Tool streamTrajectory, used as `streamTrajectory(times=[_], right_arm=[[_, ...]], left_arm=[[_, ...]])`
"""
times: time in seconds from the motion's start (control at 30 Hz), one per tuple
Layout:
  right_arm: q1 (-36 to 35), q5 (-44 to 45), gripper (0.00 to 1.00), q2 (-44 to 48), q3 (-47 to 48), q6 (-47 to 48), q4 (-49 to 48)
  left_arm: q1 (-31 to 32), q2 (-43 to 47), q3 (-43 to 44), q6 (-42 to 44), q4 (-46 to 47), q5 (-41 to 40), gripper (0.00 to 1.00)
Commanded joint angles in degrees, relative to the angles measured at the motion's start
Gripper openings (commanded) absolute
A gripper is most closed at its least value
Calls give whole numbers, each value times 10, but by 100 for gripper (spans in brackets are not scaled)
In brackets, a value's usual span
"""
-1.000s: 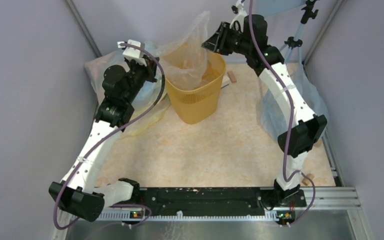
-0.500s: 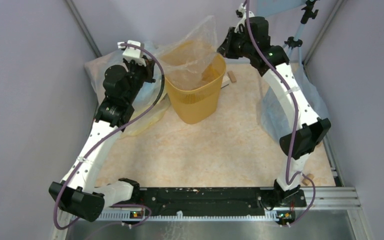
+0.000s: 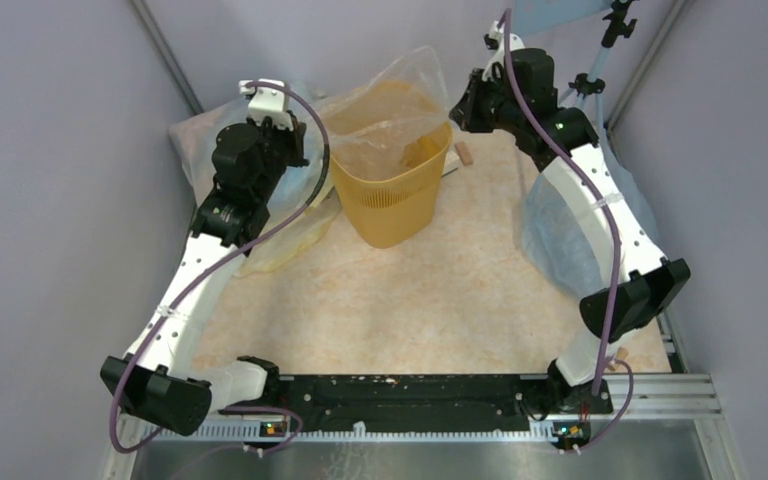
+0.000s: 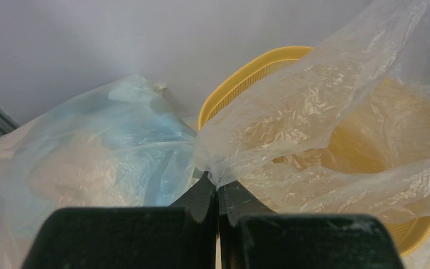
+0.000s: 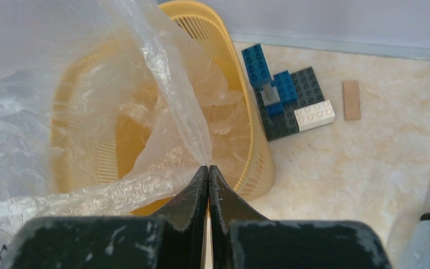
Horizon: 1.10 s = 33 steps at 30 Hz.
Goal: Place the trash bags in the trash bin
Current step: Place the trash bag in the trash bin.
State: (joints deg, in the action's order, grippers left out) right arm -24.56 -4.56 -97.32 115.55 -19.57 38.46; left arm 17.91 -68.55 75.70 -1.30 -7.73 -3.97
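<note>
Nearest the arm bases lies a bare stretch of the pale marbled table (image 3: 410, 300). Past it, on the right, a bluish right sack (image 3: 560, 235) slumps under the right arm. The bin (image 3: 390, 215) stands upright toward the back of the table, between the two arms.

The left gripper (image 4: 217, 188) sits just beside the bin's left rim. Its jaws are pressed together, pinching the left edge of the bag (image 3: 385, 120). The right gripper (image 5: 208, 171) is above the bin's right rim, jaws likewise closed tight, with the bag's right edge caught at the fingertips.

The bag is drawn out between the two grips, its mouth spread above the rim. Its lower part hangs wrinkled inside the bin and its top film rises above it.

A left sack (image 3: 195, 135) lies behind the left gripper against the wall. Beside the bin's far right side sit blue, black and white blocks (image 5: 283, 98), with a wood chip (image 3: 465, 155) just beyond them.
</note>
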Motion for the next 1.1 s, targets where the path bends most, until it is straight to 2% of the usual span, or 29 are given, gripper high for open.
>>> streamTrajectory(times=[0.0, 0.13, 0.27, 0.5, 0.7, 0.93, 1.07], right_arm=[[4, -17, 0, 55, -50, 8, -23], [4, -27, 0, 83, -65, 12, -10], [3, -15, 0, 120, -123, 15, -15], [4, 7, 0, 156, -223, 15, -46], [3, 61, 0, 150, -255, 20, -64], [4, 86, 0, 123, -265, 17, -94], [4, 50, 0, 124, -256, 23, -103]], left_arm=[[-5, 8, 13, -5, -9, 21, 0], [-6, 14, 22, -13, -47, 27, 0], [-7, 21, 11, -15, -89, 4, 0], [-13, 39, -65, -43, -59, 16, 0], [-34, 32, -99, -61, -43, 2, 0], [-68, 25, -130, -84, -7, 35, 0], [-83, 44, -135, -98, 34, 141, 0]])
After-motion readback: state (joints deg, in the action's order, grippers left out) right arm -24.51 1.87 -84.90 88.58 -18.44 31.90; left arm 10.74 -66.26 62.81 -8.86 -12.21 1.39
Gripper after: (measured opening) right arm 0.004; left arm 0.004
